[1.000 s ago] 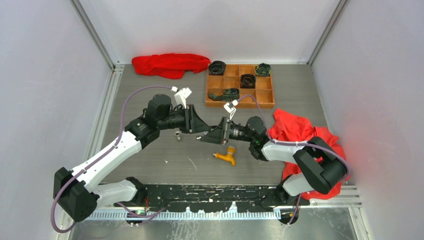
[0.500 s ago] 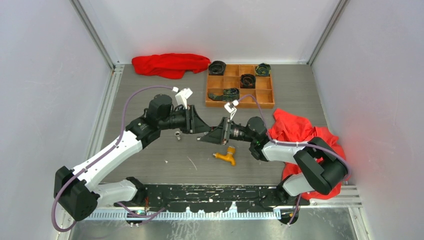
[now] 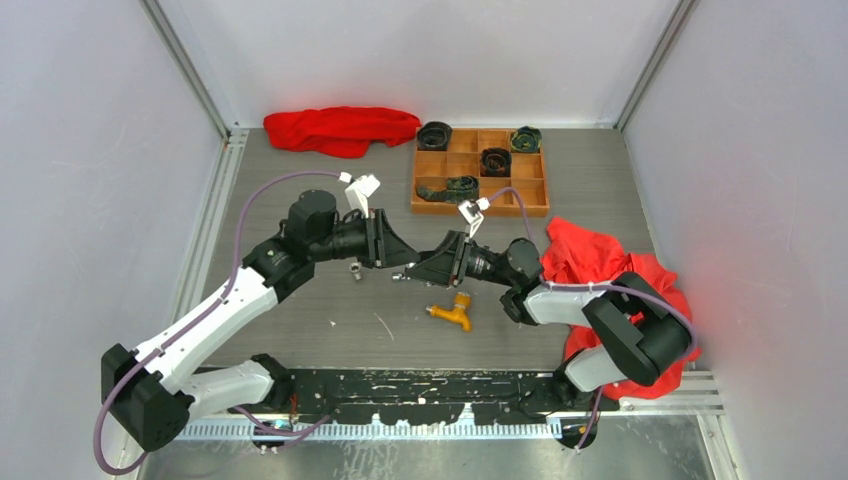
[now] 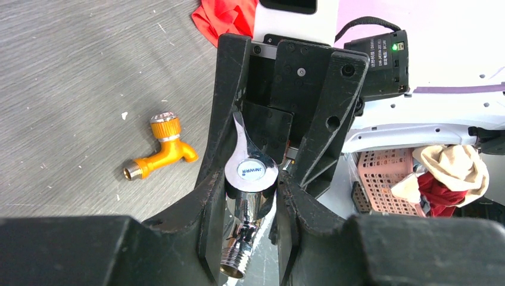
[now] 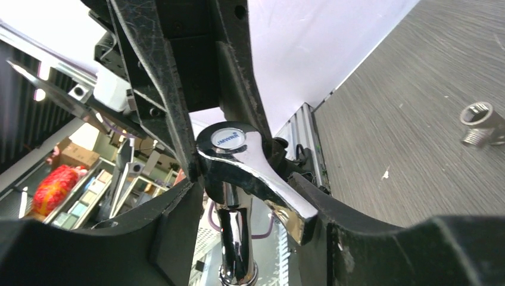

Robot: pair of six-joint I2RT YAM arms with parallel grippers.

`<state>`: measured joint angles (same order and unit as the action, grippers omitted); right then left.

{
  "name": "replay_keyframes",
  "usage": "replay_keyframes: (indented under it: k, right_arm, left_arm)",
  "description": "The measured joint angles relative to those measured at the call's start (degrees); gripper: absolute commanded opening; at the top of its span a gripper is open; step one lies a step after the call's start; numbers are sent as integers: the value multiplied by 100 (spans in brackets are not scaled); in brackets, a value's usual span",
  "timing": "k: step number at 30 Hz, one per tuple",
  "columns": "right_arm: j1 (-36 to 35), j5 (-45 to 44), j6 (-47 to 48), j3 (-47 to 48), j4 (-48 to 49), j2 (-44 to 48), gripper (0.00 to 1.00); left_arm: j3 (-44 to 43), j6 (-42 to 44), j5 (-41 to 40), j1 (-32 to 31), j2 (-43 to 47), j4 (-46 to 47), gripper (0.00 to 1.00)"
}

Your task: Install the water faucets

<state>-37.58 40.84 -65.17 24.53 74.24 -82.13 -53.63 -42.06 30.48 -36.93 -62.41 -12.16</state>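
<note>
Silver and orange, I count two faucets: the silver faucet [image 4: 252,171] hangs mid-frame, pinched at its body by my left gripper [image 4: 250,190], while the orange faucet [image 3: 451,311] lies on the table [image 3: 300,320] just below centre. My right gripper [image 5: 245,193] straddles its handle; I cannot tell whether it is clamping.

- Handled faucet [image 4: 250,179] hangs above the table [image 3: 330,330] middle.
- Bent-spout faucet [image 3: 451,312] lies on the table, just nearer and right.
- Tray [image 3: 480,211] stands beyond both; cloth [image 3: 340,128] far left.

Silver faucet [image 4: 250,179] aloft; orange faucet [image 3: 452,312] flat.
</note>
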Motion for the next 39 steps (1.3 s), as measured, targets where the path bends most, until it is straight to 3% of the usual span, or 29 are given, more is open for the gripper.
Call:
replay_keyframes:
  k: [9, 17, 22, 32, 39]
  right_arm:
    - [20, 59, -713, -111, 1145, -435, 61]
    - [-118, 221, -968, -111, 1185, -660, 60]
    - [-146, 229, -977, -111, 1187, -704, 49]
    - [-146, 199, -973, -107, 1187, -704, 55]
    - [-146, 197, -909, -72, 1187, -704, 39]
  left_arm:
    - [57, -83, -4, 0, 9, 142, 0]
    - [63, -79, -85, 0, 9, 142, 0]
    - [63, -74, -83, 20, 9, 140, 0]
    - [63, -55, 4, 31, 9, 127, 0]
    - [96, -55, 48, 35, 9, 125, 0]
